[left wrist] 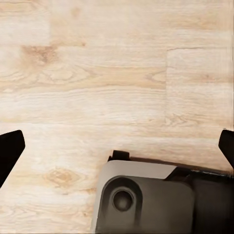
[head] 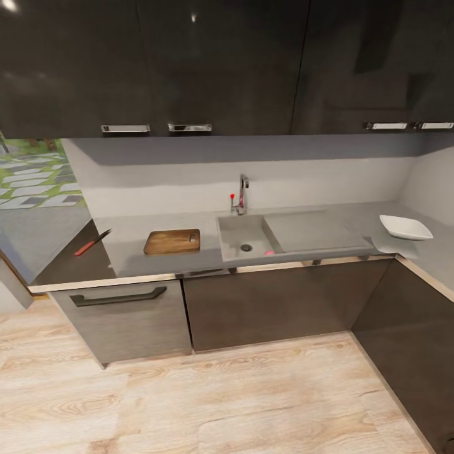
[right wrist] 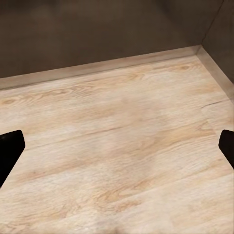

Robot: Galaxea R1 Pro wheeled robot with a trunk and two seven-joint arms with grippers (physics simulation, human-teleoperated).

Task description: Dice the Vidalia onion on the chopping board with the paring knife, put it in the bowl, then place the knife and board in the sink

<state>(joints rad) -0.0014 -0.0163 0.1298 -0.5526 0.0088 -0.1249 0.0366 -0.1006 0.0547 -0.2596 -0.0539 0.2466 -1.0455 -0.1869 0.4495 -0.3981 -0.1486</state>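
In the head view the grey countertop (head: 157, 261) runs across the kitchen. The sink (head: 234, 236) sits in its middle, with a chrome tap (head: 241, 194). At the basin's near edge shows a bit of the pinkish Vidalia onion (head: 269, 252). Left of the sink lies the brown chopping board (head: 172, 241). Further left, on a dark surface, rests the red-handled paring knife (head: 92, 243). The white bowl (head: 405, 227) stands at the right corner. My left gripper (left wrist: 117, 146) and my right gripper (right wrist: 117, 146) both hang open over the wood floor, fingertips (left wrist: 9, 151) (right wrist: 9, 148) far apart.
Glossy black upper cabinets (head: 221, 63) hang above the counter. Dark lower cabinets (head: 277, 302) turn a corner at the right (head: 410, 328). A grey drawer front (head: 120, 315) with a dark handle stands at the left. Part of my base (left wrist: 146, 200) lies under the left gripper.
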